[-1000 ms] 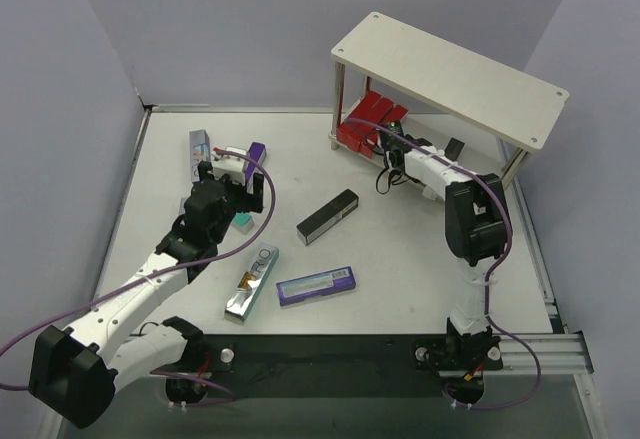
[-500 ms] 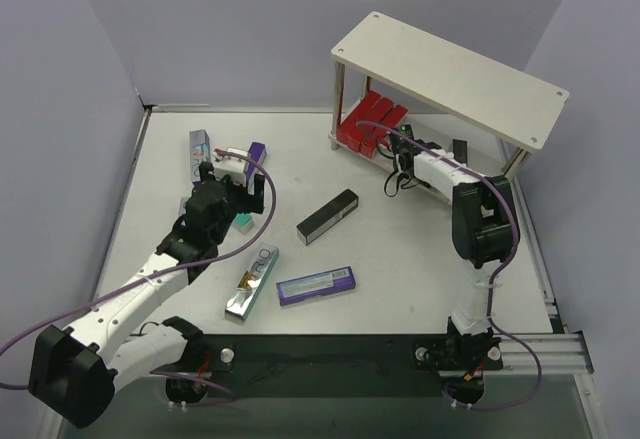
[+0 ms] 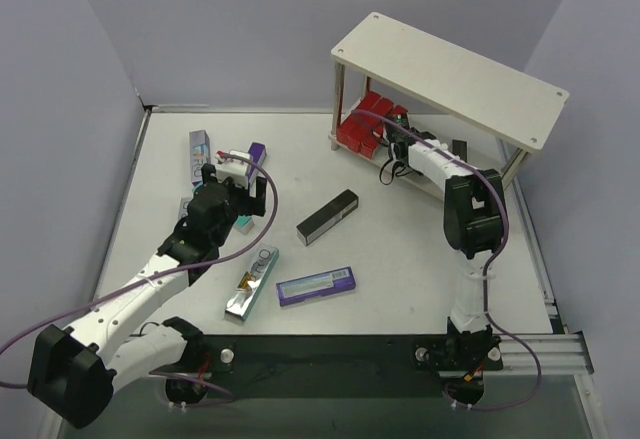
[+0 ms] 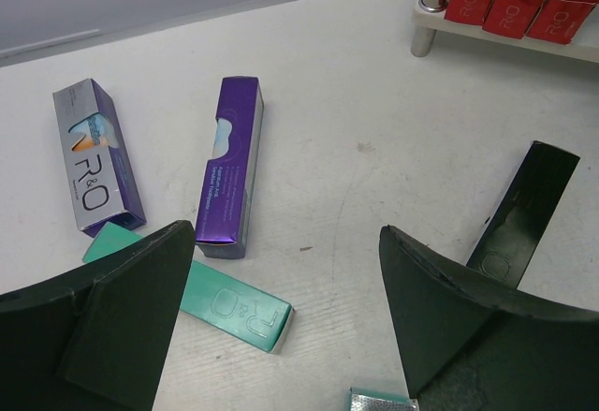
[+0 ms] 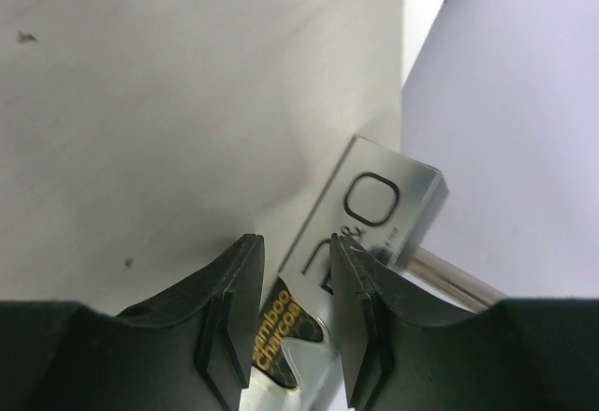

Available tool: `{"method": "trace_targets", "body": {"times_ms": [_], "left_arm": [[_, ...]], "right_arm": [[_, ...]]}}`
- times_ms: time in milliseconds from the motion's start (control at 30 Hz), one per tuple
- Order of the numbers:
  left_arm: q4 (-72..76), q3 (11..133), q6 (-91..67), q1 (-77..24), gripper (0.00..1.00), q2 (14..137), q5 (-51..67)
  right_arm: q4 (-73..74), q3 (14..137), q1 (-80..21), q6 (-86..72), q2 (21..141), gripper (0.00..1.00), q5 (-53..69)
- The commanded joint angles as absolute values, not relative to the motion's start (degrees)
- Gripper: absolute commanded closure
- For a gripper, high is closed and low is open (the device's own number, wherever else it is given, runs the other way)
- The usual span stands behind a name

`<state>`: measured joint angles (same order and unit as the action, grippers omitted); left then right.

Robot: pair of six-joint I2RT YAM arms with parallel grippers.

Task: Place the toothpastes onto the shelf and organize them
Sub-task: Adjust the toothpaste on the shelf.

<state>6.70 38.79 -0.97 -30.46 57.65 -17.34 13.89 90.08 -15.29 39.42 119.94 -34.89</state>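
Observation:
The shelf (image 3: pixel 450 74) stands at the back right, with red toothpastes (image 3: pixel 365 119) on its lower board. Under the top board, my right gripper (image 3: pixel 392 137) is next to them. It is shut (image 5: pixel 295 247) on a silver toothpaste carton (image 5: pixel 374 214), held against a pale board. My left gripper (image 3: pixel 240 194) hangs open (image 4: pixel 285 242) over the table. A teal carton (image 4: pixel 220 303) lies beside its left finger. Ahead of it are a purple carton (image 4: pixel 232 163) and a silver-purple one (image 4: pixel 94 154). The black carton (image 3: pixel 328 216) lies mid-table.
A silver carton (image 3: pixel 252 281) and a purple-silver carton (image 3: pixel 315 286) lie near the front of the table. A thin metal shelf leg (image 5: pixel 459 280) passes close behind the held carton. Grey walls close in the left, back and right sides.
My right gripper has shifted under the shelf, first right and then back left toward the red cartons, still shut on the silver carton. The left arm has barely moved.

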Motion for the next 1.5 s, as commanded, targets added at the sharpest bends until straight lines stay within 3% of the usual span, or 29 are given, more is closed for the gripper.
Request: {"method": "trace_targets", "body": {"times_ms": [0, 1133, 1467], "left_arm": [[9.84, 38.58, -0.35, -31.03, 0.09, 57.04, -17.23], [10.63, 38.50, -1.05, -31.64, 0.09, 57.83, -16.52], [11.51, 38.14, -1.41, -31.73, 0.09, 58.45, -16.87]], "right_arm": [[15.12, 91.23, -14.06, 40.26, 122.34, 0.65, -37.09], [10.02, 73.65, -7.65, 41.13, 113.29, 0.66, -41.04], [9.84, 75.84, -13.88, 35.61, 108.81, 0.66, -42.36]]}}
